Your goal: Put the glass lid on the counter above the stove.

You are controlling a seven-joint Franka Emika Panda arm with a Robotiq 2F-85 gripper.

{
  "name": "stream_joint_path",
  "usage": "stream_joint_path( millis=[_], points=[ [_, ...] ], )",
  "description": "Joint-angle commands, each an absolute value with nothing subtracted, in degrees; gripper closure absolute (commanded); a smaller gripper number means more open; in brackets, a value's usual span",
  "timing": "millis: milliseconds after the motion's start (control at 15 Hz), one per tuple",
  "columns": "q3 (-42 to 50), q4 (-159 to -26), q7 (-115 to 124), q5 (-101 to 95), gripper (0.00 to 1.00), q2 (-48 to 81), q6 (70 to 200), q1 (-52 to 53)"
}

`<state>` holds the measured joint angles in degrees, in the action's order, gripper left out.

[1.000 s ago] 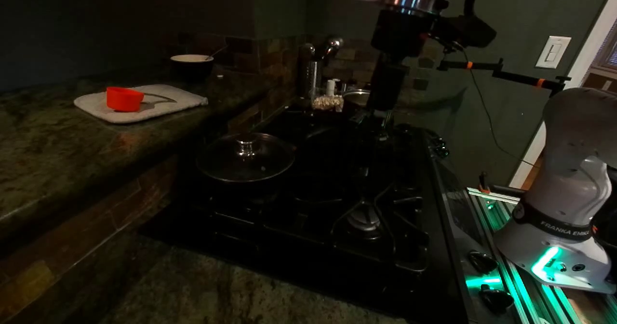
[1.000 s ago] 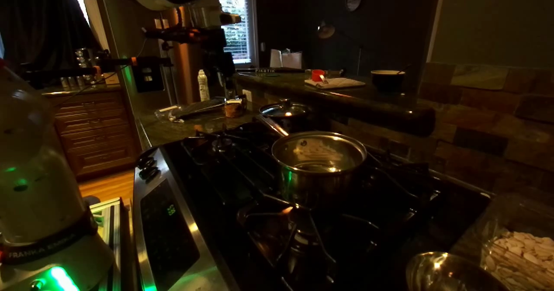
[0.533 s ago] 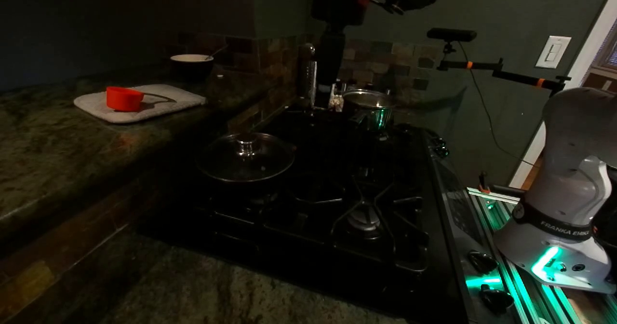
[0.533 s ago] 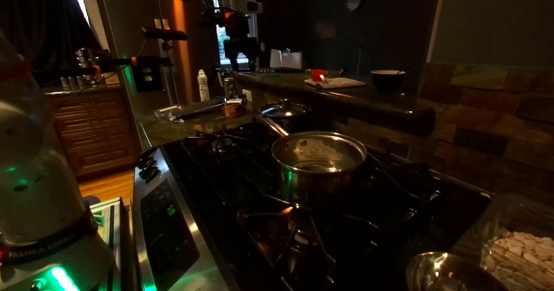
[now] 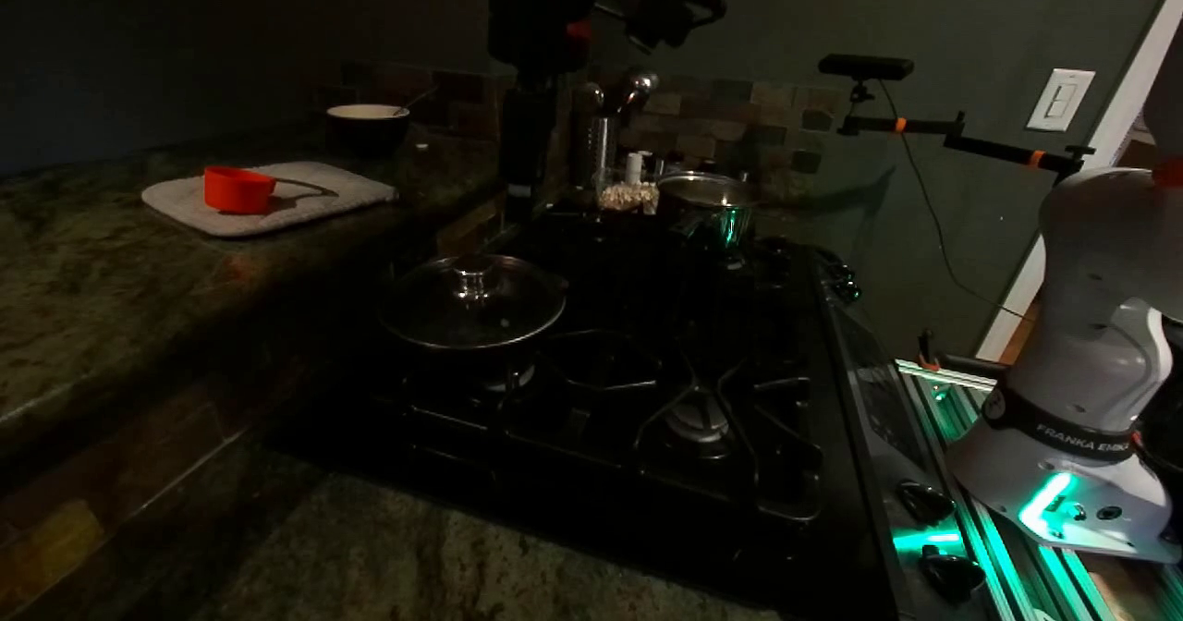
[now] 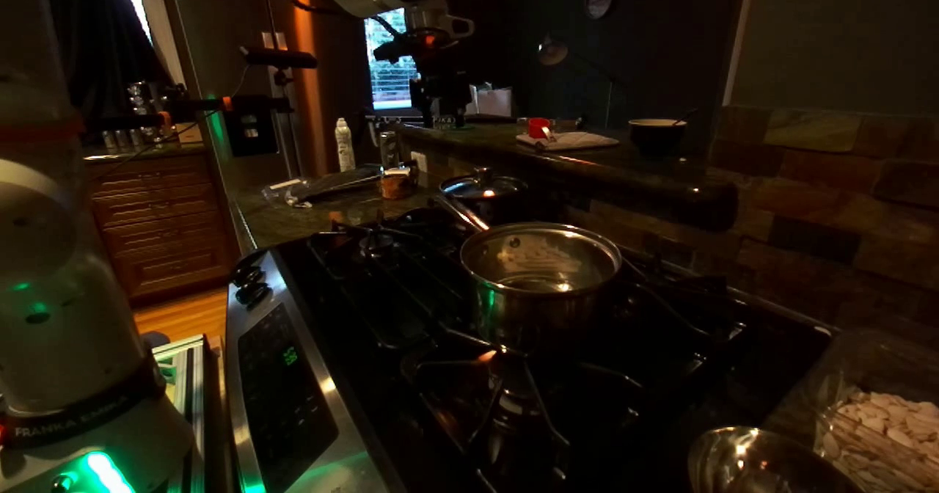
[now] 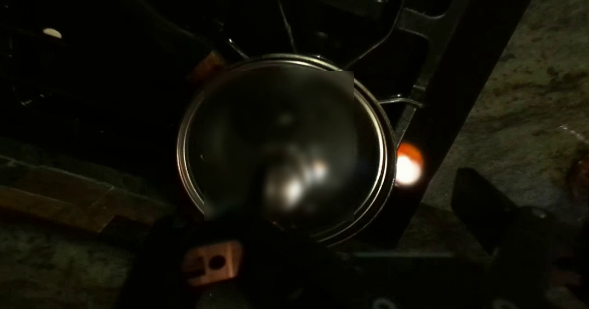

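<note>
My claw [image 6: 444, 117], spread wide, swings to the upper middle of an exterior view, nearer the glass lid [image 6: 484, 187], so gripping seems next, the stone worktop [image 5: 92, 298] later.

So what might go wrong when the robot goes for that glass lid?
The shiny knob of the glass lid might slip as the open gripper closes. Lifted too little, the lid could catch on the raised counter. Set down, it might bump the red cup on the mat.
</note>
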<state>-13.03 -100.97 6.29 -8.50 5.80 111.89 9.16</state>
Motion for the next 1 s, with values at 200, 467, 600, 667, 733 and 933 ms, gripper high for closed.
stream_joint_path(
  millis=[200,467,600,667,733,933],
  points=[
    [-10.13,-94.63,4.47,-13.53,0.0,13.29,114.83,10.25],
    [-8.8,-92.59,2.76,-11.69,0.0,16.41,117.41,9.6],
    [-8.2,-91.57,3.01,-11.28,0.0,17.87,116.61,9.69],
    [-7.95,-91.19,3.03,-11.33,0.0,18.55,116.56,9.76],
    [-7.82,-90.99,2.8,-11.19,0.0,19.21,116.77,9.76],
    [-7.62,-91.18,2.66,-10.67,0.0,20.64,117.18,9.69]
  ],
)
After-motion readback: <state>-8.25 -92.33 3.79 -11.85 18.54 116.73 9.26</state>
